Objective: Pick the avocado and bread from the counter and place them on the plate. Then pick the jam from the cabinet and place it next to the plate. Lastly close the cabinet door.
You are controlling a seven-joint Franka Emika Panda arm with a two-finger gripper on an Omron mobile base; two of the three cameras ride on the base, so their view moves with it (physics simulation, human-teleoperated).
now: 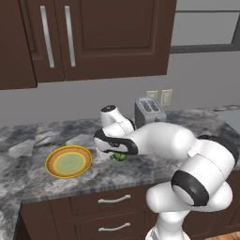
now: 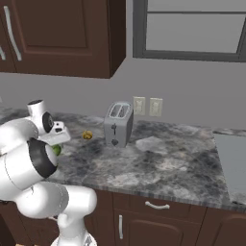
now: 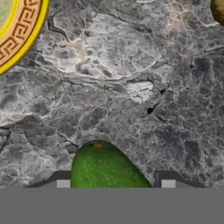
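gripper (image 3: pixel 113 183): jaws closed on the avocado (image 3: pixel 103 166) — glossy green oval, low over the counter (image 3: pixel 131 87)
counter: grey marbled stone; veined
plate (image 1: pixel 69 161): round, flat, orange-yellow patterned rim — just beside the gripper
bread (image 2: pixel 87 135): small golden-brown lump; near the steel toaster (image 2: pixel 118 123)

- My arm (image 1: pixel 164 140) rises from the base, bends at a big dark-ringed elbow, and reaches forward and down, low over the counter (image 1: pixel 140 164).
- My wrist is bent over so the hand points straight down at the stone.
- My gripper (image 3: pixel 114 183) has its two fingertips closed in on the avocado (image 3: pixel 103 166), one on each side of it.
- In the left base view, that green fruit peeks out just under my hand.
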